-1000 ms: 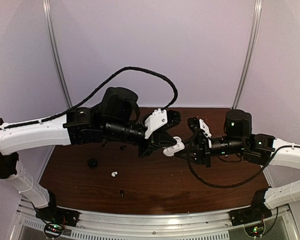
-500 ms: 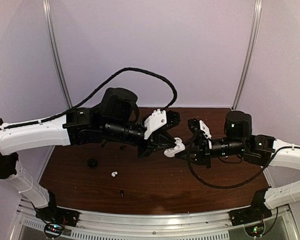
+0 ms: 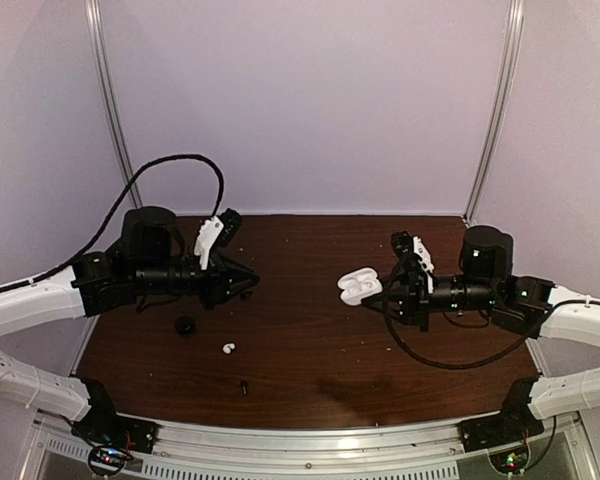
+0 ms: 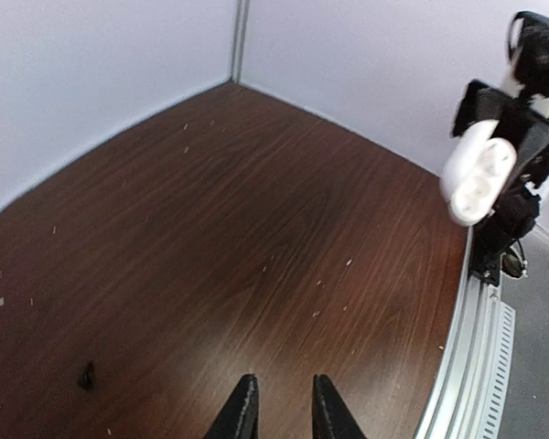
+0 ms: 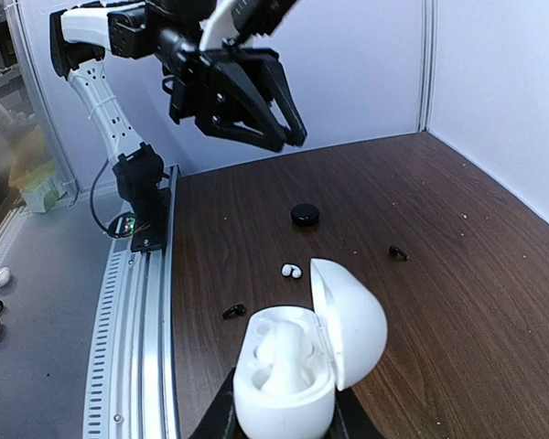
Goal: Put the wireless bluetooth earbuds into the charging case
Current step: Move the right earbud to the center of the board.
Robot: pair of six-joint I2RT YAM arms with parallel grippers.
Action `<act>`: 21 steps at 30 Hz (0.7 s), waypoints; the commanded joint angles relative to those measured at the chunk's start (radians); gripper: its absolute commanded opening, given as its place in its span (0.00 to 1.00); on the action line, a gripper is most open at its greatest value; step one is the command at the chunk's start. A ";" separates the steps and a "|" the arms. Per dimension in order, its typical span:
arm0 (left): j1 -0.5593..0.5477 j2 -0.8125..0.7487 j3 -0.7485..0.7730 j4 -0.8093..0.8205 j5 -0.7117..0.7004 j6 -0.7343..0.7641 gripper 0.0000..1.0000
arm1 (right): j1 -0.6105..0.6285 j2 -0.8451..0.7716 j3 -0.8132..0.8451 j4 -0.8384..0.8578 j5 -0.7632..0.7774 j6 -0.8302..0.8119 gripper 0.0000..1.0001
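Starting on the left: the left hand hangs above the left part of the dark brown wood-grain tabletop, pointing in toward the middle. Its two black fingers sit apart with a clear gap and nothing between them, and the right wrist view shows them spread and empty too

Just on the near side of that hand there's a small black round puck lying flat on the wood. A bit to the right of it, and closer to the near edge, is one tiny glossy white plastic earbud lying loose on the tabletop, well apart from everything white on the other side. Nearer the edge again is a small black bit

Over on the right half, the small glossy white oval plastic charging case is up off the tabletop with its lid swung open. The right hand is clamped on the lower body of the case, a finger on either side, aiming it toward the centre. From the right wrist camera you look straight into the open case; there's a rounded white shape sitting in the hollow, but I can't tell if that's the other earbud or just the moulding. So the loose earbud is not in the case
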 commanded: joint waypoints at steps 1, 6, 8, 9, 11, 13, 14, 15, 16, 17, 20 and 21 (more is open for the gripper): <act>0.072 -0.046 -0.158 0.033 -0.037 -0.230 0.21 | -0.007 -0.020 -0.005 0.056 -0.070 0.015 0.00; 0.092 -0.089 -0.250 -0.043 -0.156 -0.339 0.23 | -0.007 -0.021 0.001 0.044 -0.091 0.011 0.00; 0.096 -0.111 -0.286 -0.083 -0.205 -0.404 0.23 | -0.007 -0.023 0.003 0.039 -0.092 0.009 0.00; 0.096 -0.124 -0.312 -0.091 -0.211 -0.429 0.25 | -0.007 -0.026 0.001 0.040 -0.090 0.009 0.00; 0.096 -0.146 -0.373 -0.106 -0.202 -0.467 0.27 | -0.007 -0.028 -0.001 0.041 -0.086 0.010 0.00; 0.096 -0.159 -0.410 -0.134 -0.223 -0.511 0.27 | -0.007 -0.026 -0.001 0.044 -0.088 0.012 0.00; 0.096 -0.163 -0.427 -0.141 -0.234 -0.535 0.28 | -0.007 -0.024 -0.001 0.046 -0.090 0.012 0.00; 0.096 -0.166 -0.439 -0.146 -0.254 -0.562 0.28 | -0.007 -0.022 0.000 0.047 -0.092 0.013 0.00; 0.096 -0.166 -0.449 -0.148 -0.280 -0.589 0.27 | -0.007 -0.021 0.000 0.050 -0.092 0.013 0.00; 0.096 -0.164 -0.457 -0.143 -0.286 -0.603 0.26 | -0.007 -0.021 0.002 0.049 -0.092 0.013 0.00; 0.096 -0.133 -0.472 -0.120 -0.288 -0.630 0.21 | -0.007 -0.023 0.002 0.047 -0.089 0.013 0.00; 0.098 -0.120 -0.478 -0.106 -0.287 -0.639 0.20 | -0.007 -0.024 0.001 0.047 -0.088 0.013 0.00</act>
